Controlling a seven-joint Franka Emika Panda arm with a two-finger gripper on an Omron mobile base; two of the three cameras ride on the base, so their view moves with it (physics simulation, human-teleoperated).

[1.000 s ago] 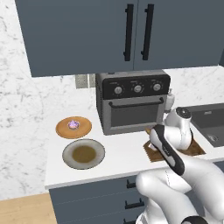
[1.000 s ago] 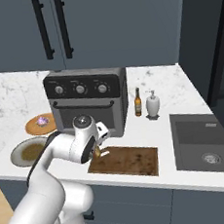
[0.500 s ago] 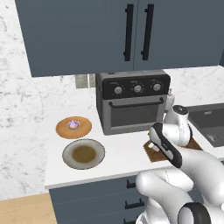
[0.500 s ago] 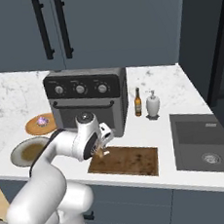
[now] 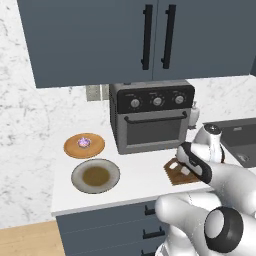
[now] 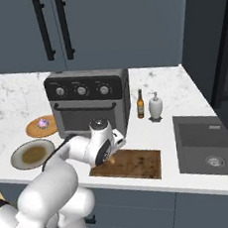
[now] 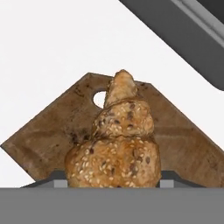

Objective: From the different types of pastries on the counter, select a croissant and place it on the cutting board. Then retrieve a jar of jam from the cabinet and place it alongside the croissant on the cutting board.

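**A:** Left base camera first. What have you got?

**B:** My arm is bent low over the counter (image 5: pixel 135 172), in front of the toaster oven (image 5: pixel 152 115). The wrist hangs over the near-left end of the board (image 5: pixel 176 172), and the arm covers most of that board. Left of it sit two plates: a tan one (image 5: pixel 84 145) with a small purple pastry (image 5: pixel 84 143), and nearer, a grey one (image 5: pixel 95 175) with a brown centre. Cabinet doors (image 5: pixel 145 35) overhead are closed. I can make out part of my gripper from here.

**A:** And from the right?

**B:** More of the board (image 6: pixel 133 163) shows, brown and mottled, lying between the oven (image 6: pixel 87 101) and the counter's front edge, with the sink (image 6: pixel 209 146) to its right. My wrist is down at the board's left end. A bottle (image 6: pixel 140 104) and a soap dispenser (image 6: pixel 156 106) stand beside the oven. The two plates are off to the left, tan (image 6: pixel 41 126) behind grey (image 6: pixel 33 154).

**A:** Hand camera. Is the croissant in there?

**B:** Right there. The croissant (image 7: pixel 118 140), seeded and golden, sits between my fingers (image 7: pixel 61 183), pointing away. My gripper (image 7: pixel 114 183) is clamped on its wide end. Beneath it is the board (image 7: pixel 52 135), its hanging hole (image 7: pixel 100 99) just left of the croissant's tip. I can't tell if the croissant touches the wood.
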